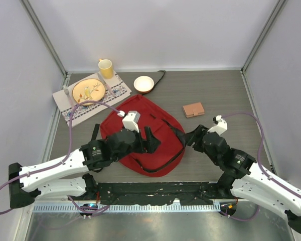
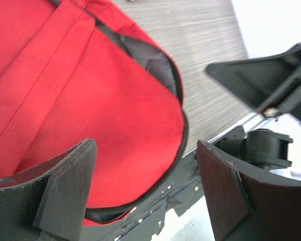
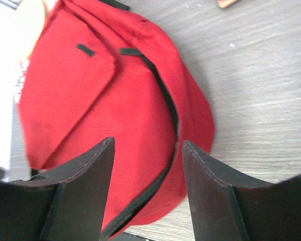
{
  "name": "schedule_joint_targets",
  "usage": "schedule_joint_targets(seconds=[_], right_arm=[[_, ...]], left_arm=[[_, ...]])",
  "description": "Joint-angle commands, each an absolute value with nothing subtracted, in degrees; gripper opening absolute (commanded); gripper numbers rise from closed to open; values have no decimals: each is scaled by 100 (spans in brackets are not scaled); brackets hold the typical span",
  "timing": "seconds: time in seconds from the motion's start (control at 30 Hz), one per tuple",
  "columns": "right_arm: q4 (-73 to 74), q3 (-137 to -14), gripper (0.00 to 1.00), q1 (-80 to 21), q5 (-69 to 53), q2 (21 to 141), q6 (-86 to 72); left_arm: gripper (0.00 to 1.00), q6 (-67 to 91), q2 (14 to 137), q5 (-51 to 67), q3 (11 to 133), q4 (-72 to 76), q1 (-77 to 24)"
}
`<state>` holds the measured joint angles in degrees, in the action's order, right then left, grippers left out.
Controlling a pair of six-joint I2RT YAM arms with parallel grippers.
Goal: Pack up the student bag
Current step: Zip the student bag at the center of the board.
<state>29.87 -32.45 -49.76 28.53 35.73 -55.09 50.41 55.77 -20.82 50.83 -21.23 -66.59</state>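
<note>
The student bag [image 1: 140,131] is a large dark-red backpack lying flat in the middle of the table, black straps trailing at its near and left sides. My left gripper [image 1: 151,139] hovers over the bag's near right part, open. In the left wrist view its fingers [image 2: 70,186] straddle the bag's [image 2: 90,100] rounded edge, gripping nothing. A slit with dark lining [image 2: 153,63] gapes along the zipper line. My right gripper [image 1: 188,136] is at the bag's right edge, open; the wrist view shows the bag [image 3: 90,90] and its black zipper [image 3: 163,95] below the spread fingers [image 3: 205,175].
A brown wallet-like item [image 1: 193,109] lies right of the bag. At the back left sit a patterned placemat [image 1: 121,91] with a plate [image 1: 88,91], a yellow mug [image 1: 106,68] and a white bowl [image 1: 143,83]. The arms' black base rail [image 1: 155,191] runs along the near edge.
</note>
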Motion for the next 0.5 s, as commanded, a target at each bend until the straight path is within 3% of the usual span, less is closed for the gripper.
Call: schedule_joint_targets(seconds=[0.0,0.27,0.47], right_arm=[[2296,-3665,63,-4983,2331,3682,-5089],[1872,-3929,64,-4983,1152,5850,-5027],[1968,-3683,65,-4983,1494,6056,-5010]], left_arm=[[84,5238,5563,-2311,4843,-2390,-6653],[84,6169,5424,-2504,4264,-2935,-6653],[85,6864,4695,-2742,3534,-3058,-6653]])
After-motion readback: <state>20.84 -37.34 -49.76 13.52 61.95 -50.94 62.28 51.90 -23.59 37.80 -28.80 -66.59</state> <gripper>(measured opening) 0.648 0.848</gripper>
